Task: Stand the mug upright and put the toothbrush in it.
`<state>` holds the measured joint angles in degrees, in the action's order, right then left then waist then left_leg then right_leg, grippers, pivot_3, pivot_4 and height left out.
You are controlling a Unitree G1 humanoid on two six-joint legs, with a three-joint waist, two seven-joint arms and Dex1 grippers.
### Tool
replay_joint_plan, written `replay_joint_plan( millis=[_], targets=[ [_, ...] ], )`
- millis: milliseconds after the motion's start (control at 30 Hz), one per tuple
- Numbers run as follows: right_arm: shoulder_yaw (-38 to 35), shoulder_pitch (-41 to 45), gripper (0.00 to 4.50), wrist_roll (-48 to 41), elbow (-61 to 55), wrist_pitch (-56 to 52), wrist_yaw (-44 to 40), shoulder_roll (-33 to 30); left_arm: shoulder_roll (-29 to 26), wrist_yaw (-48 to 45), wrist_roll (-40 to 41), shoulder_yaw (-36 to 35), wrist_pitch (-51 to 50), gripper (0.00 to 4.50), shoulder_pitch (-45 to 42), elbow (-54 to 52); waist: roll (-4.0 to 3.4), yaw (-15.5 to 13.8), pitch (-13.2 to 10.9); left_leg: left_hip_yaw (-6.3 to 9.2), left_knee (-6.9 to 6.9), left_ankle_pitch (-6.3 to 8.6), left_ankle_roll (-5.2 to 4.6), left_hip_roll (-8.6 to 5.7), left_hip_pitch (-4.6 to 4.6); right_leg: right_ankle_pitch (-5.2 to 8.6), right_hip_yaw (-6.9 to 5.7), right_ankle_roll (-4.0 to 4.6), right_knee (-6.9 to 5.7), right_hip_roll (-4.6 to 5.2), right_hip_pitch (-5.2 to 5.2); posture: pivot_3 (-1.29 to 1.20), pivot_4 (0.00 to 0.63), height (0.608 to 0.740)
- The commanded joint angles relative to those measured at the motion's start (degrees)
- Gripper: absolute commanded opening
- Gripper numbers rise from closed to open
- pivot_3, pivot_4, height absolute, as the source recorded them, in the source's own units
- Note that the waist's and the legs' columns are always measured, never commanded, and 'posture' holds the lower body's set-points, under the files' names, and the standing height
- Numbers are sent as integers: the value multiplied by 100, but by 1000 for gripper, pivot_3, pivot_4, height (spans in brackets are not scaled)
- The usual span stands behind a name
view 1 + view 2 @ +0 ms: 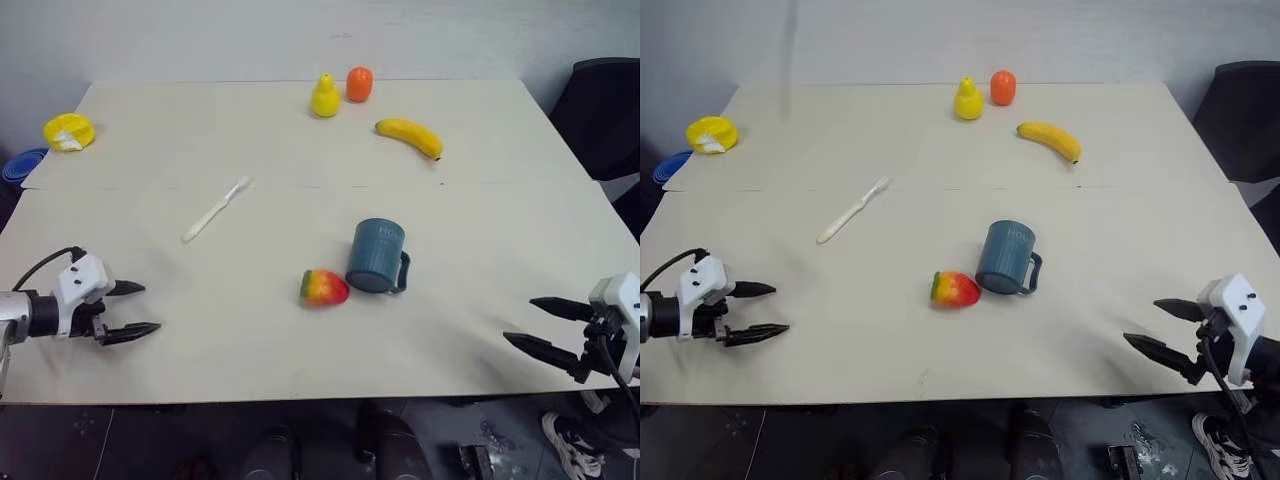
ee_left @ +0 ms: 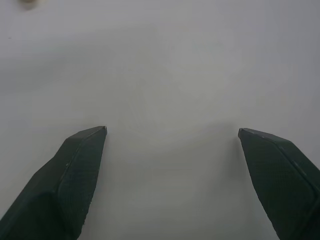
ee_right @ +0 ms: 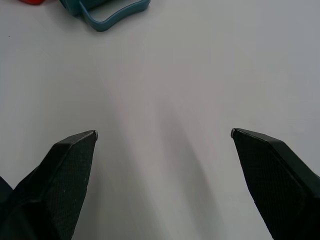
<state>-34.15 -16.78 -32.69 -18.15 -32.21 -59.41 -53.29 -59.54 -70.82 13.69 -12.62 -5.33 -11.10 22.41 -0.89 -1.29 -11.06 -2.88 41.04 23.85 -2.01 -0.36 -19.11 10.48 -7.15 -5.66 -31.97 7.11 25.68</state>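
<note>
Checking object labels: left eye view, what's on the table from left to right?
Yellow round object → slim cream-white plastic toothbrush → red-yellow-green toy fruit → slate-blue mug with a loop handle, lying on its side → yellow banana. Yellow pear and orange fruit omitted: they overlap others in order.

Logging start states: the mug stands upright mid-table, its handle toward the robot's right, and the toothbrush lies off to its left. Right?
Not quite. The mug lies on its side, as the left eye view shows. Its handle does point toward the robot's right, and the toothbrush does lie off to its left.
</note>
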Motion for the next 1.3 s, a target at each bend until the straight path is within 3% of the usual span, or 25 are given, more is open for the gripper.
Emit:
replay_joint_plan(
  millis=[33, 267, 467, 567, 700, 867, 1033, 1200, 1300],
  targets=[
    [-215, -75, 4460, -188, -231, -99, -49, 27, -50, -160, 199, -80, -151, 4500, -62, -188, 0, 1, 0, -1, 0, 0, 0, 0, 1, 0, 1, 0, -1, 0, 0, 0, 150, 740],
    [-260, -232, 4460, -367, -715, -306, -220, -136, 80, -378, 822, -31, -831, 4500, -254, -1323, 0, -18, 0, 1, 3, 0, 0, 3, 0, 0, 3, 0, -2, -2, 0, 0, 150, 740],
    [-379, 80, 4460, -1307, -2231, -925, -8, -392, 604, -817, 832, 1180, -1052, 4500, -1496, -2336, 0, -26, 0, -2, 16, -1, 1, 0, 4, -8, 15, -4, -6, -6, -10, 0, 150, 740],
    [-333, 315, 4460, -1691, -2781, -1170, 328, -471, 1225, -1068, 484, 1931, -743, 4500, -2337, -1949, 9, -40, 5, -4, 26, -6, 5, 3, 4, -19, 30, -3, -4, -26, -17, 0, 150, 740],
    [-503, 529, 4460, -2318, -3269, -1479, 891, -512, 2087, -1344, -120, 2681, 116, 4500, -3237, -616, 24, -16, 9, -25, 27, -6, 9, -5, -3, -25, 49, 3, 2, -53, -20, 0, 150, 740],
    [-760, 529, 4460, -2876, -3684, -1657, 1489, -566, 2991, -1195, -561, 2908, 923, 4500, -4015, 993, 33, -13, 5, -40, 29, -5, 5, -1, -6, -30, 60, 8, 4, -56, -20, 0, 150, 740],
    [-1067, 205, 4460, -3168, -4020, -1685, 2031, -465, 3481, -973, -917, 2935, 1719, 4500, -4342, 1973, 38, -30, 4, -44, 29, -2, -2, 4, -6, -31, 61, 6, 6, -54, -18, 0, 150, 740],
    [-1344, -117, 4460, -3307, -4128, -1587, 2318, -422, 3630, -1162, -955, 2857, 1904, 4500, -4430, 2387, 41, -38, 5, -44, 35, 3, -13, 8, -6, -35, 63, -1, 10, -50, -14, 0, 150, 740],
    [-1316, -141, 4500, -3275, -4043, -1521, 2354, -472, 3681, -1243, -853, 2754, 1844, 3918, -4416, 2411, 42, -36, 5, -46, 41, 6, -22, 13, -6, -38, 69, -6, 12, -46, -14, 0, 150, 740]
  ],
)
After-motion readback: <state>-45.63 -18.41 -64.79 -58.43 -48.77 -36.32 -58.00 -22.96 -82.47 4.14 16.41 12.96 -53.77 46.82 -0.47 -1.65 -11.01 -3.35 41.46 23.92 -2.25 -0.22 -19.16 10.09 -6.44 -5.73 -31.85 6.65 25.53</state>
